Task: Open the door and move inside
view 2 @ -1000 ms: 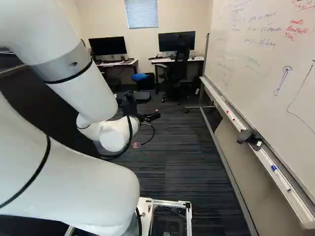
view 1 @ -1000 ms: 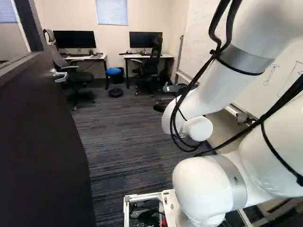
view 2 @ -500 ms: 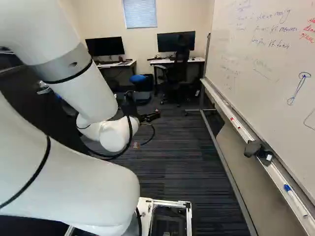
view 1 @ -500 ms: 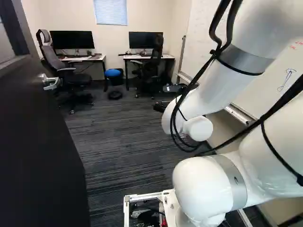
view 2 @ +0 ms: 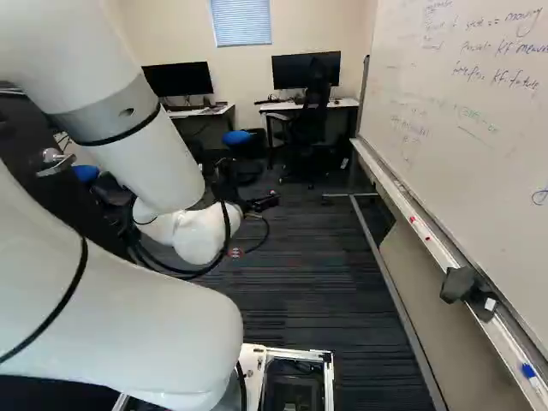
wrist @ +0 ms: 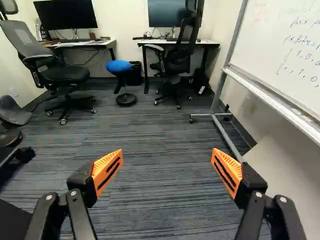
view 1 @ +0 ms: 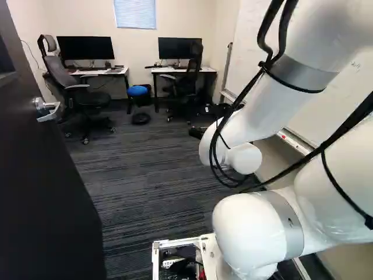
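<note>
White tubular arm, rounded joint housings, grey metallic collars, black external cables (secured by black straps), black two-finger gripper, slotted orange pads, silver screw heads

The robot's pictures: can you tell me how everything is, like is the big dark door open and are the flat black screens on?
Big dark door: open
Silver lever handle: not gripped
Black gripper with orange pads: open, holding nothing
Flat black screens: dark
White writing board: written on
Round blue-topped stool: upright
</note>
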Controlling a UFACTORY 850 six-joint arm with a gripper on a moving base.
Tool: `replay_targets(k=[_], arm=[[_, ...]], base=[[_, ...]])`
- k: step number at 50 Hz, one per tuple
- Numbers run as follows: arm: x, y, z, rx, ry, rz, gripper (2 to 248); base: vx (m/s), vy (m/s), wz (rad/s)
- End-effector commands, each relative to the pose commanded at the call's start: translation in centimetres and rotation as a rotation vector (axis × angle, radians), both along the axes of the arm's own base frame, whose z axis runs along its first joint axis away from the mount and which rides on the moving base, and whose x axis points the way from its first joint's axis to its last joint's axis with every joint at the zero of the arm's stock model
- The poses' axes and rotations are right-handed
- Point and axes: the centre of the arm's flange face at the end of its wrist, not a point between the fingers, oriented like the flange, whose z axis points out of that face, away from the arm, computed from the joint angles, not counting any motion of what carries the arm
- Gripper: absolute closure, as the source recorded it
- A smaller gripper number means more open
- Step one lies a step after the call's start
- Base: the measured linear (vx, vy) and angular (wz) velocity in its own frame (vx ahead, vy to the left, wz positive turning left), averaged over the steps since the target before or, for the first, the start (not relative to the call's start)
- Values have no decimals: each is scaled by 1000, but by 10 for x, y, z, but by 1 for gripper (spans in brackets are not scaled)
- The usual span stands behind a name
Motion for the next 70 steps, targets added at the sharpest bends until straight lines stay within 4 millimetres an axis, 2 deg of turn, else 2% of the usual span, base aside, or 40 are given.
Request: replay_targets(k=[70], arm=[[0,0,0,0,0,0,3]], base=[[201,7,-18]])
